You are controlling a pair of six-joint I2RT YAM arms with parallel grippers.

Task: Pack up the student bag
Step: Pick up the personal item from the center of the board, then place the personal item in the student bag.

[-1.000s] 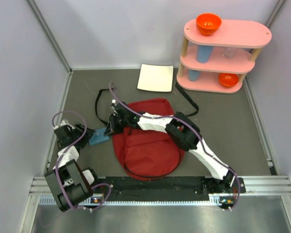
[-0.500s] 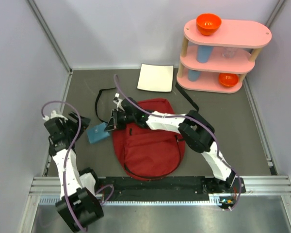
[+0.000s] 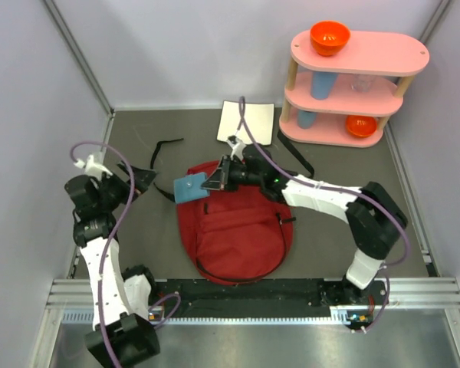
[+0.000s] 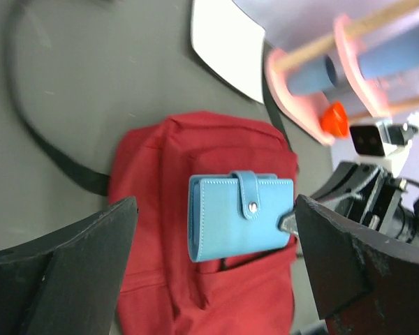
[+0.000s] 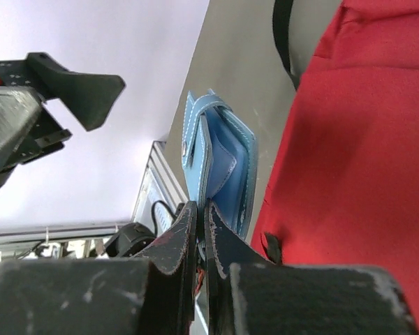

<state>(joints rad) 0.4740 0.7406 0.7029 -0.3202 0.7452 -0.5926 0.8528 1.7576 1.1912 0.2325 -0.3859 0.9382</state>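
Observation:
The dark red student bag (image 3: 234, 230) lies flat in the middle of the table, its black straps trailing off the far end. My right gripper (image 3: 212, 182) is shut on the edge of a blue snap wallet (image 3: 189, 187) and holds it in the air over the bag's far left corner. The right wrist view shows the right gripper (image 5: 199, 209) pinching one leaf of the wallet (image 5: 223, 167) beside the bag (image 5: 363, 139). My left gripper (image 3: 138, 182) is open and empty, to the left of the wallet. In the left wrist view its gap (image 4: 209, 258) frames the wallet (image 4: 239, 216) and the bag (image 4: 188, 293).
A black strap (image 3: 162, 149) loops on the table left of the bag. A white square pad (image 3: 247, 123) lies at the back. A pink three-tier shelf (image 3: 353, 84) with orange bowls and blue cups stands at the back right. Walls close in on both sides.
My right gripper has lifted the blue wallet off the table left of the bag and carried it right, over the bag's corner. My left arm has risen.

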